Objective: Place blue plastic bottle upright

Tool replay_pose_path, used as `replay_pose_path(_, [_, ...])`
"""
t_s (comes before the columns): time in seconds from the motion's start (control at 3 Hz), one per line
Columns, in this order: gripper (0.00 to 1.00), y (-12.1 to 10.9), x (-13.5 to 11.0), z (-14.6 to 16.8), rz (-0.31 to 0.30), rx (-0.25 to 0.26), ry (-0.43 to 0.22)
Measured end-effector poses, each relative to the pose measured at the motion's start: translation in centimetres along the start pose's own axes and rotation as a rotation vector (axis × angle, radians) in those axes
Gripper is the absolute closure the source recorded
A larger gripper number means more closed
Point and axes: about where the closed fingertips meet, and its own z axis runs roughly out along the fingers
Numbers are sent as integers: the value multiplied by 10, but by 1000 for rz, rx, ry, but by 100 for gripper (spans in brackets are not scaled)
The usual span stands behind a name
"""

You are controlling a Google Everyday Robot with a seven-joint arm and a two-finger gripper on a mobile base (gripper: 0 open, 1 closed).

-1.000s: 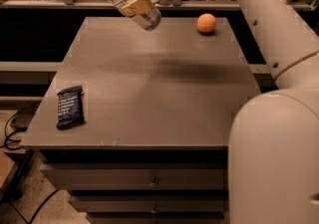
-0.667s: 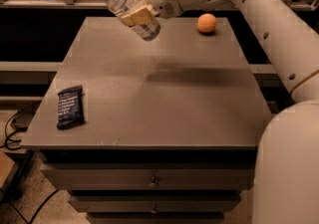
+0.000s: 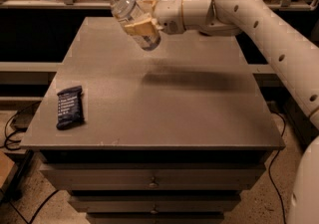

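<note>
The pincer (image 3: 139, 17) is clamped around the middle of the blue plastic bottle (image 3: 124, 7), holding it in the air above the far part of the grey surface (image 3: 164, 113). The bottle is tilted, its white cap up and to the left, its base down and to the right. Its label cannot be read. A dark blue snack wrapper (image 3: 69, 107) lies flat near the surface's left edge; its pale print is too small to make out.
</note>
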Motion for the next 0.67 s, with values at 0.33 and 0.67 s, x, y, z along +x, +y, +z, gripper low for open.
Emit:
replay_pose_path(0.33, [100, -1, 3, -5, 11, 32, -52])
replay_pose_path(0.67, [100, -2, 12, -8, 56, 53, -93])
